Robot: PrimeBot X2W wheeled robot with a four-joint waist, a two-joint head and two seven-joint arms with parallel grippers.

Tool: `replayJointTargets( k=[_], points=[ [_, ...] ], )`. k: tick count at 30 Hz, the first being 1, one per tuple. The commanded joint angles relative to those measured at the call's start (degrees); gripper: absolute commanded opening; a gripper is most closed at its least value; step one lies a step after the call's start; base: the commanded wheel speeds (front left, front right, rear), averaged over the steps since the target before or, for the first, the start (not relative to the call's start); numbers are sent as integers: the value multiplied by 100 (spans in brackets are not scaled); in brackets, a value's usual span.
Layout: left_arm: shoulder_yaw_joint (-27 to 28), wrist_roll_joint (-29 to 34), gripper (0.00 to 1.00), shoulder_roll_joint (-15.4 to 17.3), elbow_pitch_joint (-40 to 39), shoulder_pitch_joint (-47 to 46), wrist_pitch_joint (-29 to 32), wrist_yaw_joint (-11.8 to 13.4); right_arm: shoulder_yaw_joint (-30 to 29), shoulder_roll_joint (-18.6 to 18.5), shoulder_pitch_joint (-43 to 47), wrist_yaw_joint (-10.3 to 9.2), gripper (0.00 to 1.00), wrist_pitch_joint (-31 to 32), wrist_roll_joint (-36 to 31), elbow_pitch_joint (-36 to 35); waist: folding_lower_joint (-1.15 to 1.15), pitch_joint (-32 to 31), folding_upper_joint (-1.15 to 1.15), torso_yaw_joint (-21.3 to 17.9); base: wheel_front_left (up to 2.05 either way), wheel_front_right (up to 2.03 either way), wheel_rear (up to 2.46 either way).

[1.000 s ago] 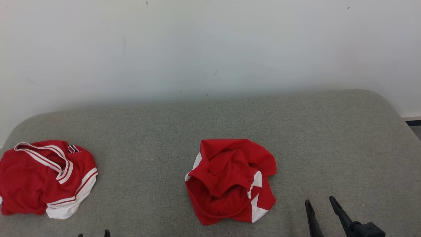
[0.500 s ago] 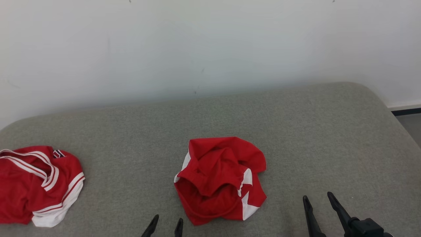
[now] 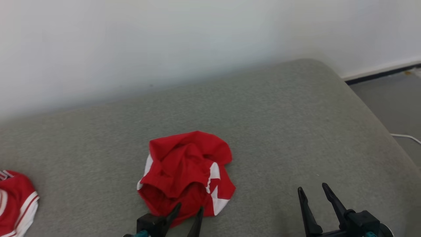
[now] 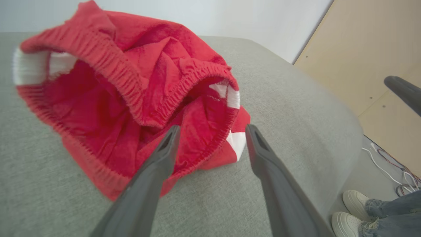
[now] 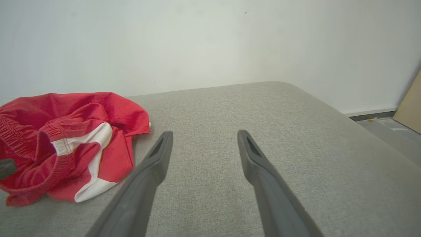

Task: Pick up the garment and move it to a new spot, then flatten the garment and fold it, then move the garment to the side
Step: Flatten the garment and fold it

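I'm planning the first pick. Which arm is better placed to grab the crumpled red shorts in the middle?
Left. The left gripper is open with its fingertips at the near edge of the red shorts. The right gripper, also open, hovers over bare grey cushion beside them.

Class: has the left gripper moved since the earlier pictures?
Yes. The left gripper has moved right, from well left of the red shorts to their near edge.

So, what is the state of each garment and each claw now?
Red shorts: crumpled in a heap, lying on the grey cushion.
Other red garment: bunched up, at the head view's left edge.
Left claw: open, tips at the shorts' near edge.
Right claw: open, over bare cushion, apart from the shorts.
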Motion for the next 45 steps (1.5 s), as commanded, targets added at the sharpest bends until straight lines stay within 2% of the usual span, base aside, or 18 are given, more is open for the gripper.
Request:
replayJointTargets(
  k=[1, 9, 15, 16, 17, 18, 24, 30, 35, 40, 45],
  points=[
    [25, -84, 100, -7, 93, -91, -44, 18, 1, 11, -46, -10, 100, -38, 56, 10, -1, 254, 0, -439, 0, 0, 0],
    [146, -20, 100, -21, 466, -481, -245, 214, 5, 62, -130, -10, 100, -109, 100, 59, -1, 446, 0, -896, 0, 0, 0],
    [177, -6, 100, -30, 680, -711, -205, 378, 1, 95, -159, -10, 100, -151, 108, 107, -1, 514, 0, -1000, 0, 0, 0],
    [174, -5, 74, -33, 718, -754, -212, 389, 0, 104, -159, -10, 100, -154, 111, 119, -1, 522, 0, -1007, 0, 0, 0],
    [177, -10, 41, -37, 745, -790, -217, 393, 3, 110, -162, -10, 100, -159, 118, 129, -1, 526, 0, -1014, 0, 0, 0],
    [180, -8, 0, -39, 756, -825, -242, 410, 4, 115, -167, -10, 100, -163, 122, 139, -1, 530, 0, -1016, 0, 0, 0],
    [224, -174, 0, -68, 681, -944, -346, 380, 9, 138, -199, -10, 100, -205, 92, 184, -1, 506, 0, -948, 0, 0, 0],
    [149, -465, 0, -105, 72, -1214, -304, 262, 32, 112, -183, -10, 100, -207, 86, 219, -1, 403, 0, -832, 0, 0, 0],
    [20, -720, 0, -124, -505, -1788, -45, 203, 86, 82, -157, -10, 100, -197, 110, 240, -1, 299, 0, -775, 0, 0, 0],
    [-137, -834, 0, -128, -781, -2513, -42, 230, 210, 82, -220, -10, 100, -189, 151, 266, -1, 247, 0, -851, 0, 0, 0],
    [-175, -1532, 0, -128, -1038, -3059, -335, 251, 248, 63, -246, -10, 100, -198, 192, 299, -1, 258, 0, -936, 0, 0, 0]
  ],
)
